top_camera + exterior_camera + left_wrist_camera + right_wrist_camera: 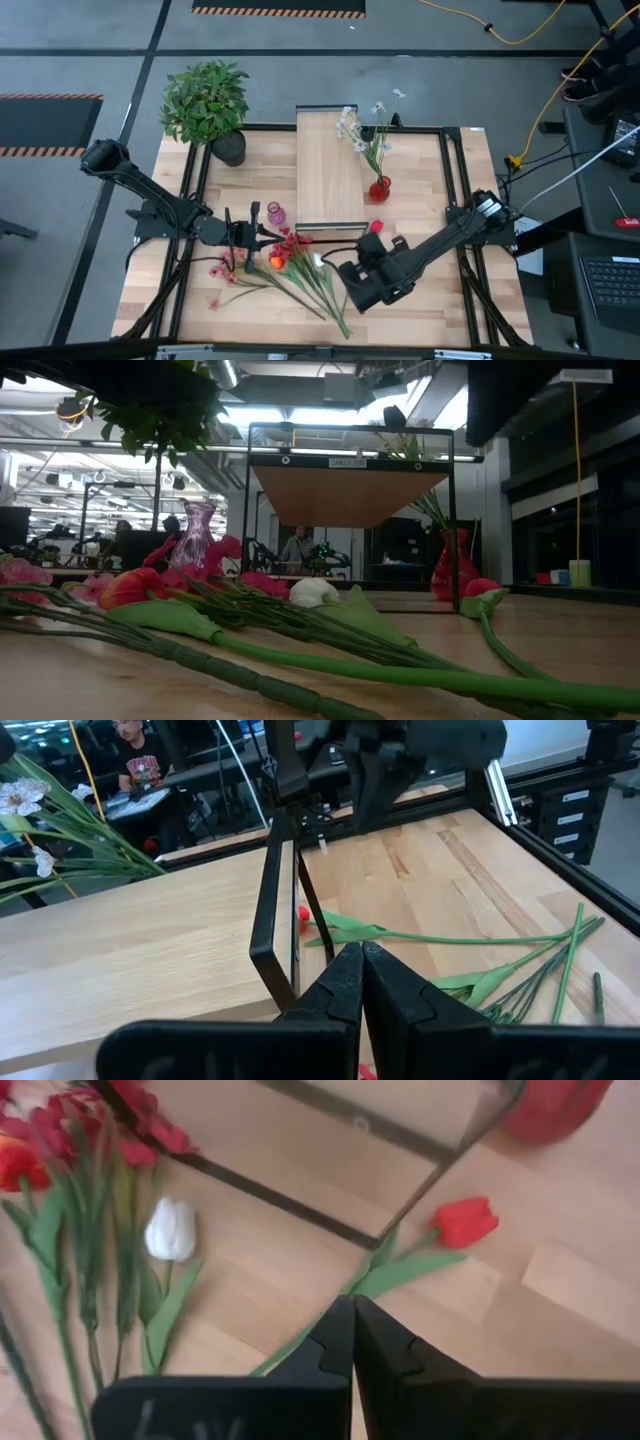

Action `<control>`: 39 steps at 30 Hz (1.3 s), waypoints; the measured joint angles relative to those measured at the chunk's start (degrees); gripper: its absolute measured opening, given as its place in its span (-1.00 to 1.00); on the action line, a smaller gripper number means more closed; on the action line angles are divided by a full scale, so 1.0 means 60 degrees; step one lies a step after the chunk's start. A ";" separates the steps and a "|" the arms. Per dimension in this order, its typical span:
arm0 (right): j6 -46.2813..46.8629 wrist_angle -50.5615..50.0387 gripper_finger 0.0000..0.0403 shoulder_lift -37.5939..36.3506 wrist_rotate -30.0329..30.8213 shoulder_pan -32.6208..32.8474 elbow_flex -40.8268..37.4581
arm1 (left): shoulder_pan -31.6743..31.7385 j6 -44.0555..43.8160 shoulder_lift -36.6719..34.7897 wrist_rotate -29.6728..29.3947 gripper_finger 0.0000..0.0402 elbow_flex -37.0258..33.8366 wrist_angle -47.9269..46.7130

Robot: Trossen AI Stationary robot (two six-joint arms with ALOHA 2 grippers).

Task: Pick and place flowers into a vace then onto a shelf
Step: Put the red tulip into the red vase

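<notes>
Your left pincer [360,982] is pressed fully together with nothing between its fingers. It hovers over the table [440,300] just off the near end of the shelf [330,170], pointing toward the shelf's dark frame. Your right pincer [352,1342] is likewise closed and empty; it hangs near the same end of the shelf, directly above the green stalk of a single red tulip [465,1222] that lies flat on the table beside the shelf's corner.

Moving outward, the flowers [290,265] lie loose in a fan on the table in front of the shelf, between the two arms: red, pink and orange blossoms bunched close to the shelf's edge, a white tulip [171,1230] among them, and the long green stalks trailing away from the shelf. A small pink glass vase [276,214] stands upright on the table just beside the shelf's near left corner. On the table to the right of the shelf a red vase [379,188] stands, holding white blossoms on green stems. A bushy potted plant [207,102] sits at the table's far left corner.

In the low view a small label is fixed to the shelf's front edge; its writing is too small to read.
</notes>
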 joint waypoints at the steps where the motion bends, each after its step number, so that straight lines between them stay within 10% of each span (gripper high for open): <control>1: 0.0049 -0.0022 -0.95 0.0068 -0.0212 -0.0002 0.0000 | 0.0000 -0.0080 -0.0003 0.0000 -0.98 0.0000 0.0004; 17: 0.0847 0.0259 -0.19 0.1051 -0.0767 -0.0010 -0.0007 | 0.0000 -0.1063 -0.0004 0.0000 -0.98 -0.0002 0.0000; 39: 0.2809 0.0516 -0.15 0.2481 -0.0758 -0.0313 -0.0018 | 0.0000 -0.1067 -0.0003 0.0062 -0.98 -0.0003 0.0001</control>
